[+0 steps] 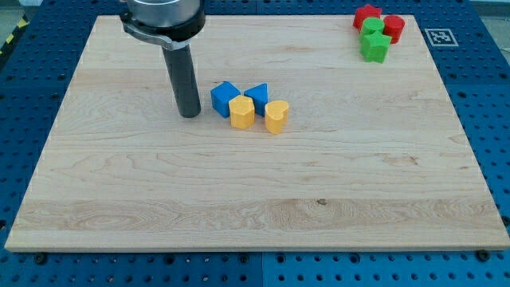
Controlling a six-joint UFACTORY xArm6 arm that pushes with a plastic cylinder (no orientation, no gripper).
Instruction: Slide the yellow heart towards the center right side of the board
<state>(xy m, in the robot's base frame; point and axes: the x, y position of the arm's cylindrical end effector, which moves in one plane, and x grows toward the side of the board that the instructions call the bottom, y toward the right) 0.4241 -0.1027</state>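
Note:
The yellow heart (276, 116) sits near the board's middle, at the right end of a tight cluster. To its left is a yellow hexagon (242, 112). Behind them are a blue cube (225, 97) and a blue triangular block (257, 96). The dark rod comes down from the view's top left. My tip (190, 115) rests on the board just left of the blue cube, with a small gap between them. The heart is about a hundred pixels to the tip's right.
The wooden board (255, 199) lies on a blue pegboard table. At the view's top right corner are a red star (366, 16), a green block (372, 26), a red block (394, 27) and a green star (374, 47).

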